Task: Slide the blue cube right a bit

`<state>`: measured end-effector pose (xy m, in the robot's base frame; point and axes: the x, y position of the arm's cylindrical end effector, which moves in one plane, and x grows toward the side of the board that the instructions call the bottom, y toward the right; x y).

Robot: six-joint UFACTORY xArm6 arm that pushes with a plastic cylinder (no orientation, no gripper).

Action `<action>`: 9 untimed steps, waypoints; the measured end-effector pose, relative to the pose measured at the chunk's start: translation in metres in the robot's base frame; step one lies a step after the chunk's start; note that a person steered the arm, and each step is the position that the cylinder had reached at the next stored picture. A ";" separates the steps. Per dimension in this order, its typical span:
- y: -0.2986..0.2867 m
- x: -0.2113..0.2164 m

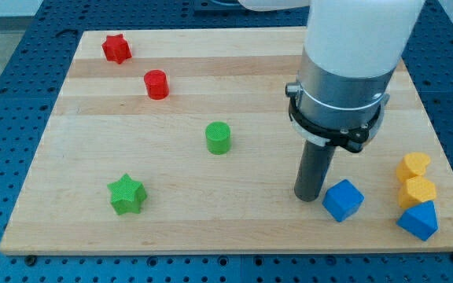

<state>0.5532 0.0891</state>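
Note:
The blue cube (343,200) lies near the board's bottom right, turned at an angle. My tip (308,196) rests on the board just to the cube's left, touching or nearly touching its left corner. The dark rod rises from there into the arm's grey and white body, which covers the board's upper right.
The wooden board (211,220) carries a blue triangular block (419,220) at the bottom right and two yellow blocks (413,167) (418,191) just above it, all right of the cube. A green cylinder (218,138), a green star (126,195), a red cylinder (156,84) and a red star (116,49) lie on the left.

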 end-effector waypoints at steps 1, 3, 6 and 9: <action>-0.001 0.007; 0.000 0.011; 0.020 0.004; 0.036 0.005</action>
